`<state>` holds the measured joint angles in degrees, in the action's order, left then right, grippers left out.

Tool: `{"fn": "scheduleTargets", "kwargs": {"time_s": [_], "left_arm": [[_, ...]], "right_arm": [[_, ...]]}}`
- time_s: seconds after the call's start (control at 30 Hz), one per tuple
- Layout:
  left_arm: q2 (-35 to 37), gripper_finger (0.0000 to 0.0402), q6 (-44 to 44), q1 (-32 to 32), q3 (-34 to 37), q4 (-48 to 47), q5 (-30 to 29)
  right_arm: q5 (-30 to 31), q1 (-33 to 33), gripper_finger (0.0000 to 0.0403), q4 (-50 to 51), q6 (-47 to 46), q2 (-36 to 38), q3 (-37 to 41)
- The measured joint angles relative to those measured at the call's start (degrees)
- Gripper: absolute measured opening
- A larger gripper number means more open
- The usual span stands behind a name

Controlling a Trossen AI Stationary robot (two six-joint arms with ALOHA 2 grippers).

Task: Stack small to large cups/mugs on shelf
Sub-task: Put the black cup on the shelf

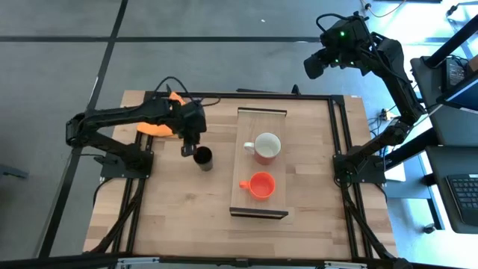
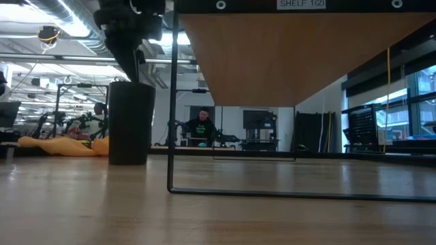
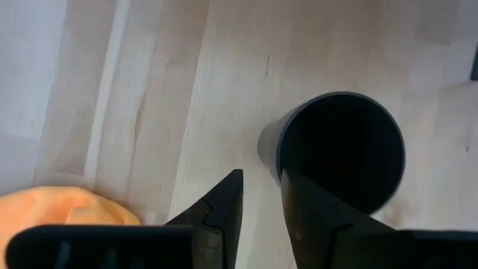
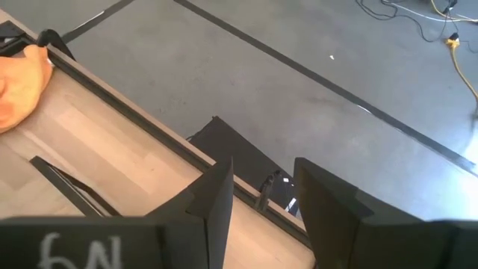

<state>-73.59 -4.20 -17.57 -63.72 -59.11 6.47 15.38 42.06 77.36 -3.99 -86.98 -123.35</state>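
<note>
Left of the shelf [image 1: 260, 163], the left arm reaches across the tabletop [image 1: 179, 202], its left pincer [image 1: 190, 149] pointing down just above the black cup [image 1: 203, 158], fingers slightly parted, holding nothing. On the shelf sit the white-and-red mug [image 1: 266, 146] and orange mug [image 1: 261, 184]. Right pincer [image 4: 261, 196] hangs open beyond the far edge

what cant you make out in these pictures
- Low view: white-and-red mug and orange mug are hidden; they sit on top of the shelf, seen here only from below.
- Left wrist view: the black cup shows only its dark inside; the bottom cannot be made out.
- Orange cloth: partly covered by the left arm in the high view.
- Low view: the left gripper is cut off by the top edge.
</note>
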Motion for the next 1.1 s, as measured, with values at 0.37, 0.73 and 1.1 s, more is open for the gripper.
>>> {"fn": "scheduleTargets", "kwargs": {"time_s": [0.37,0.73,1.1], "left_arm": [[-2.04,0.0136,2.88,2.99,0.00,0.22,-0.95],[-2.04,0.0137,7.08,6.97,0.00,1.28,-1.01],[-6.48,0.0134,6.64,6.65,0.00,2.67,-3.99]], "right_arm": [[0.00,0.02,0.0145,1.48,-0.02,0.00,0.00],[0.06,0.01,0.0145,1.73,0.00,0.00,0.00],[0.07,0.01,0.0145,1.73,0.20,0.00,0.00]]}}
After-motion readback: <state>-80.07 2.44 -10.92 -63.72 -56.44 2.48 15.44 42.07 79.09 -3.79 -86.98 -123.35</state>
